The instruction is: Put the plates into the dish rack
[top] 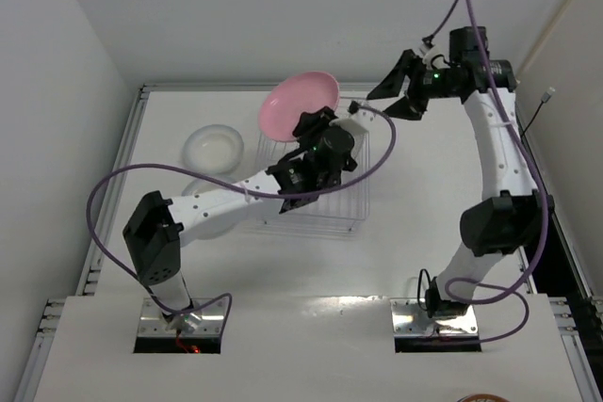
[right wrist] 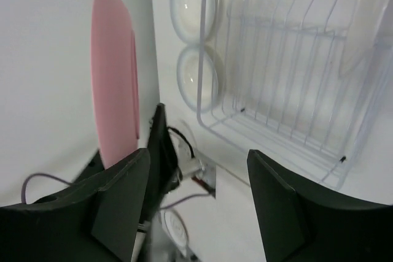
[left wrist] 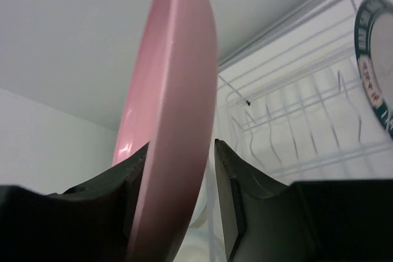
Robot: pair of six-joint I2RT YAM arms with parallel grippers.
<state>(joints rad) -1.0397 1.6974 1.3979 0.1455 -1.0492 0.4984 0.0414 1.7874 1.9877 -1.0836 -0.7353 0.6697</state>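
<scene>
step: pink plate (top: 297,104) held aloft | left end effector (left wrist: 181,176) pinches its rim, plate upright above it | right end effector (right wrist: 196,194) spread, empty | next: lower edge-on between rack (top: 330,218) prongs beneath

we see only a slice of the patterned plate (left wrist: 376,59), cut by the edge, bottom of the pink plate (left wrist: 169,102) hidden in the left hand (left wrist: 179,157), dish rack (top: 350,218) partly behind the left arm (top: 226,197)

Two white arms on show, left arm (top: 221,200) and right arm (top: 492,134), chunky black housings at the joints; purple cable (top: 90,204) looping off each; matte black fingers (left wrist: 236,204); green light (top: 436,72) glowing; silver base plates (top: 155,319).
</scene>
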